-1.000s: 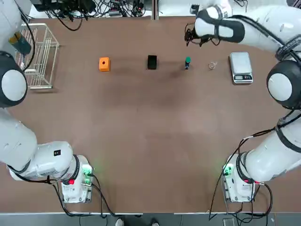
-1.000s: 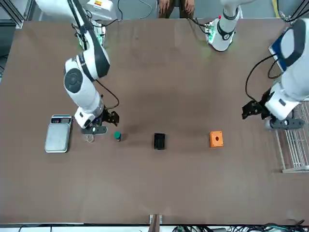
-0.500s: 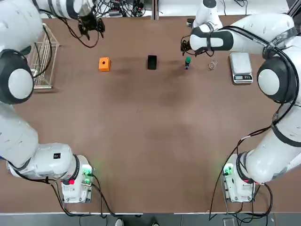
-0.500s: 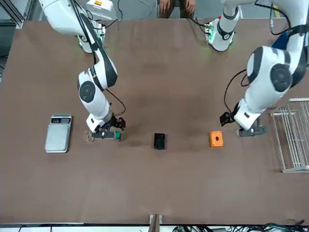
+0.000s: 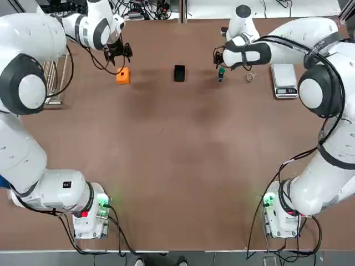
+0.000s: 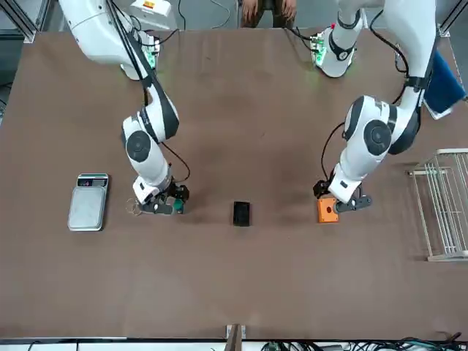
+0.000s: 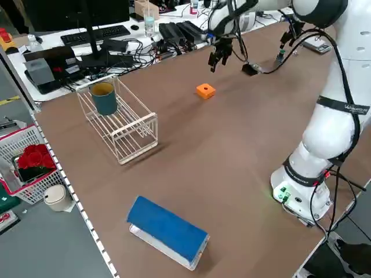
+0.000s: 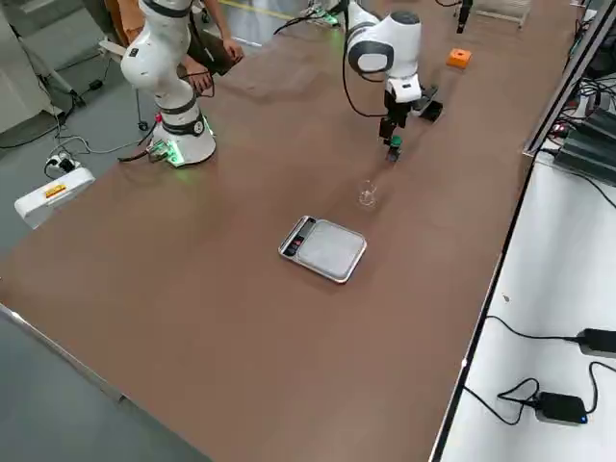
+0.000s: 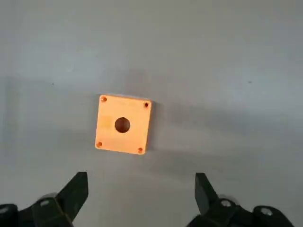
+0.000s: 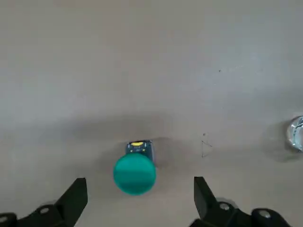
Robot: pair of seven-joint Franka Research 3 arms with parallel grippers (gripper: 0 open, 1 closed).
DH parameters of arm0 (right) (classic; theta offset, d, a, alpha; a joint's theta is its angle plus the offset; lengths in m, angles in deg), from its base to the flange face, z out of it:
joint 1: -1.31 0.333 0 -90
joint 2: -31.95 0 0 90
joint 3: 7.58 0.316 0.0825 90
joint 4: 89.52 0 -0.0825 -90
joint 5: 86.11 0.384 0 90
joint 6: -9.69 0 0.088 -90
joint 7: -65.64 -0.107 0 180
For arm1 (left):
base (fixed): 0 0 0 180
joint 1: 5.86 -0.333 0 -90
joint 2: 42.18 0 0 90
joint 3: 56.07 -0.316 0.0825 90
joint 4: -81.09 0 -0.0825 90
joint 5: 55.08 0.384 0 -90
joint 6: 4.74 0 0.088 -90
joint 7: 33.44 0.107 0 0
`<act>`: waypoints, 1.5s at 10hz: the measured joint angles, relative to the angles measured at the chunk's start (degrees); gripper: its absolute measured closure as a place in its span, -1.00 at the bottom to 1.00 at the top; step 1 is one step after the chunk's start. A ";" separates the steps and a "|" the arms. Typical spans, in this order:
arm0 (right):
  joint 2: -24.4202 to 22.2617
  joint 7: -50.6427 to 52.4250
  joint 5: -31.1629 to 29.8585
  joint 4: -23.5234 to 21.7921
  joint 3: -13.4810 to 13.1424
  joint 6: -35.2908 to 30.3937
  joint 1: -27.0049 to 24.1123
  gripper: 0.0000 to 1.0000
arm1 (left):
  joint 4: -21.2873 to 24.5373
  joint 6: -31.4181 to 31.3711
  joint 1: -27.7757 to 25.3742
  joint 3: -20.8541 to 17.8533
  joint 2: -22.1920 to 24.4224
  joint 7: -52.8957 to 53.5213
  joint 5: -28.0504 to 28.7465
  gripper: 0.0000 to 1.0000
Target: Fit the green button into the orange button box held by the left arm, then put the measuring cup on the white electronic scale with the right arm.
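The left arm has swung inward from the rack (image 7: pixel 133 127): its end effector (image 9: pixel 142 189) now hangs close by the orange box (image 9: pixel 113 137), where half a second ago it was well to the side. Its fingers are spread wide with nothing between them. The box sits on the bench (image 5: pixel 166 166) just ahead of those fingers, its round hole facing up.

The right arm has shifted only slightly. Its end effector (image 10: pixel 142 194) is also wide and empty, close to the green button (image 10: pixel 134 173), which stands on the bench cap up. The small clear cup (image 8: pixel 368 193) rests near the button, between it and the white scale (image 8: pixel 329 248).

For the task, this puts both arms near their first objects, so the likely step is a double grasp: box on the left, button on the right. The left fingers probably need to line up with the box's sides before lowering. A careless descent on the right could tip the button.
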 joint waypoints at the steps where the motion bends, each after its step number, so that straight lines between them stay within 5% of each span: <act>1: 0.67 -0.91 -1.11 0.19 0.01 0.39 0.11 -0.96 | 0.92 -1.33 -1.05 -0.15 -0.17 -0.01 0.38 -0.99; 8: 3.42 -2.56 -2.39 1.35 0.00 2.07 0.21 -0.63 | 1.60 -13.59 -4.05 -0.14 -9.28 -0.97 4.91 -0.99; 13: 3.86 -3.57 -2.61 1.52 0.00 2.15 0.27 0.22 | 0.91 -13.91 -4.28 -0.18 -10.72 -1.42 8.56 -0.99; 15: 3.88 -3.89 -2.70 1.78 0.01 2.15 0.38 0.22 | -0.12 -13.91 -4.15 -0.13 -11.84 -1.42 8.97 -0.99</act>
